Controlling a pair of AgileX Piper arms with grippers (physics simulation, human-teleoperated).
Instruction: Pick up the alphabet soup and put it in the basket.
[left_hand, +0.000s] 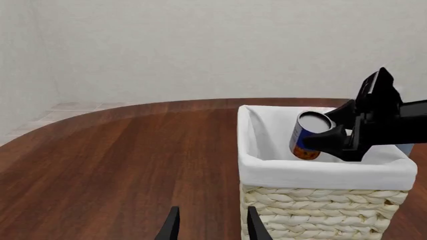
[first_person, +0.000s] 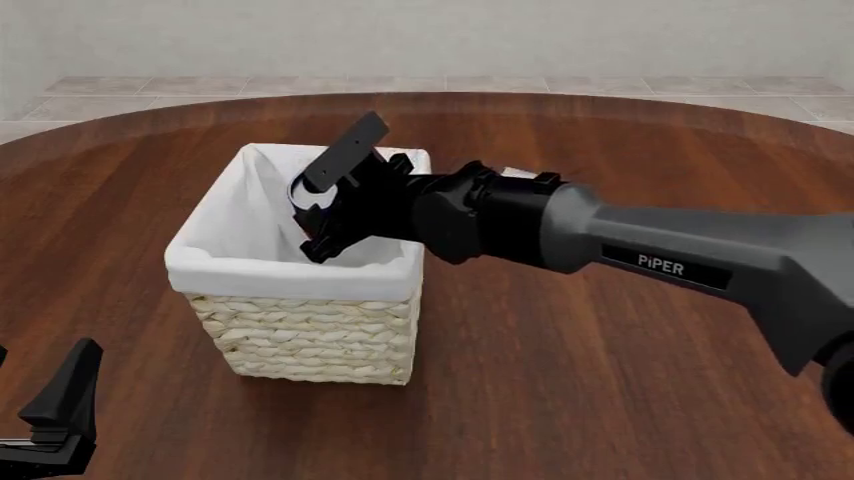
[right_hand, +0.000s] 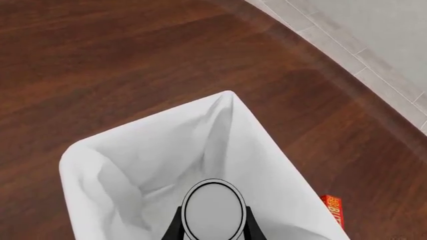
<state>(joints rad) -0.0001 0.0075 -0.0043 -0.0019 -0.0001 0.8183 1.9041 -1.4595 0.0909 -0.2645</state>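
Nearest the fixed camera, at the lower left of the front view, the left gripper (first_person: 54, 420) hangs low over the dark wooden worktop (first_person: 601, 400), its fingers (left_hand: 171, 226) parted with bare wood between them and nothing held. Just beyond it stands the basket (first_person: 307, 340), a pale woven square with white cloth lining folded over its rim, resting upright on the worktop. The right arm (first_person: 694, 265) reaches in from the right side across the basket's right rim, and the right gripper (first_person: 320, 215) sits over the open mouth of the basket. Its fingers (right_hand: 251, 231) are closed on the alphabet soup (left_hand: 309, 136), pressing against opposite sides of the can; the left wrist view shows the can tilted, its silvery top turned up and its blue label with the orange-red band just at the height of the lining, above the basket's inside. Farther off, beside the basket's far right edge, a small red-orange box (right_hand: 333, 209) lies on the worktop.
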